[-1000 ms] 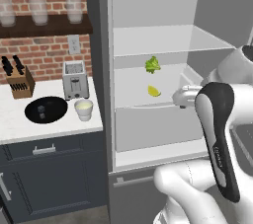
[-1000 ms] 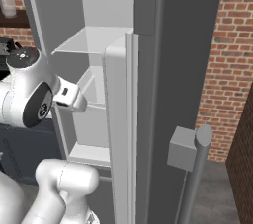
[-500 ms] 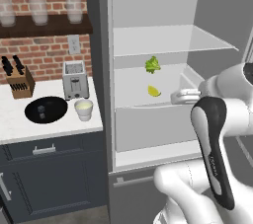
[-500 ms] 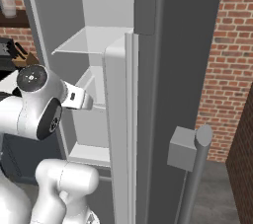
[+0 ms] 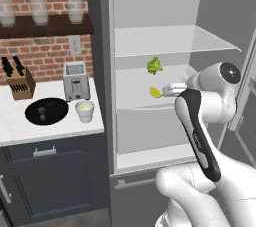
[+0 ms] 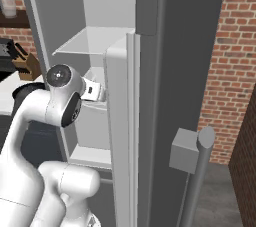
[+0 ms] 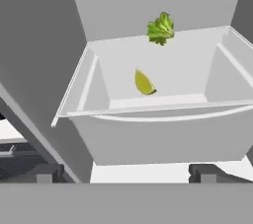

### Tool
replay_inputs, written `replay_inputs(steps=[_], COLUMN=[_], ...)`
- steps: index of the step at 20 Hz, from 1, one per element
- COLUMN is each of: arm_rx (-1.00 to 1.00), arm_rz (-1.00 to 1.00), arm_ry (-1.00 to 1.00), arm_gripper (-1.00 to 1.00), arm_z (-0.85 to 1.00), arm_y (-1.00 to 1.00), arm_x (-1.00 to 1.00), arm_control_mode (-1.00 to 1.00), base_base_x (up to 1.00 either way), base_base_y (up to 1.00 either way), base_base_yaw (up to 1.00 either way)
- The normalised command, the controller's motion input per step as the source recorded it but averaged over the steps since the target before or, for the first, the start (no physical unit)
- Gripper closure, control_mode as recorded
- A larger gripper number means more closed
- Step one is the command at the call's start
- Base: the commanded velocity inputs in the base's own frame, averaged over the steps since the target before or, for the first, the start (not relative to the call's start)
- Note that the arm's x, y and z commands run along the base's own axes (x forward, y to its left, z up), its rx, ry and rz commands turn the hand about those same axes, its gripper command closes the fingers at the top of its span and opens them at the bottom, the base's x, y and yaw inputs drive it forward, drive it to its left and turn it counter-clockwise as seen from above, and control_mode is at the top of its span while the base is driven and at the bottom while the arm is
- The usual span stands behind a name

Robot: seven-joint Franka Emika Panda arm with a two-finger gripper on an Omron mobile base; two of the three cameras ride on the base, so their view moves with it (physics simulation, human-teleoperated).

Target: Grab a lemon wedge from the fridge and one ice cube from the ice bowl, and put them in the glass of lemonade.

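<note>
The fridge (image 5: 103, 71) stands open, white inside. On its middle shelf (image 5: 131, 87) lies the small yellow-green lemon wedge (image 5: 155, 91), and my gripper (image 5: 168, 90) reaches in just right of it, level with it, not touching. In the hand view the lemon wedge (image 7: 144, 82) lies ahead in a white tray (image 7: 148, 103), and my gripper (image 7: 126, 173) is open and empty. On the left counter sit the black ice bowl (image 5: 46, 111) and the off-white glass of lemonade (image 5: 84, 110). From the right, the fridge door (image 6: 170, 71) hides part of my hand.
A green lettuce piece (image 5: 154, 65) sits behind the wedge on the same shelf; the lettuce (image 7: 161, 28) is at the tray's back. A toaster (image 5: 76, 81) and a knife block (image 5: 19, 83) stand by the brick wall. Clear glasses (image 5: 39, 4) line a dark wall shelf.
My hand has moved left along the middle shelf, closer to the lemon wedge, and the elbow has swung further over. The jaws stayed open.
</note>
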Motion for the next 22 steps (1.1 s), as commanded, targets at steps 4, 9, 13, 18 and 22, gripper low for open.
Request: replay_inputs(steps=[4, 9, 13, 18, 22], arm_rx=[0.00, -0.02, -0.01, 0.00, 0.00], arm_rz=[0.00, 0.00, 0.00, 0.00, 0.00], arm_ry=[0.00, 0.05, 0.00, 0.02, 0.01], arm_gripper=[-1.00, -1.00, -1.00, -1.00, -1.00], arm_z=[-0.02, -0.16, -0.27, -0.49, -0.52], arm_y=[-0.25, -0.08, 0.00, 0.00, 0.00], arm_x=[0.94, 0.74, 0.42, 0.23, 0.13], arm_control_mode=[-1.00, -1.00, -1.00, -1.00, -1.00], base_base_x=[0.00, 0.00, 0.00, 0.00, 0.00], base_base_y=[0.00, 0.00, 0.00, 0.00, 0.00], base_base_yaw=[0.00, 0.00, 0.00, 0.00, 0.00])
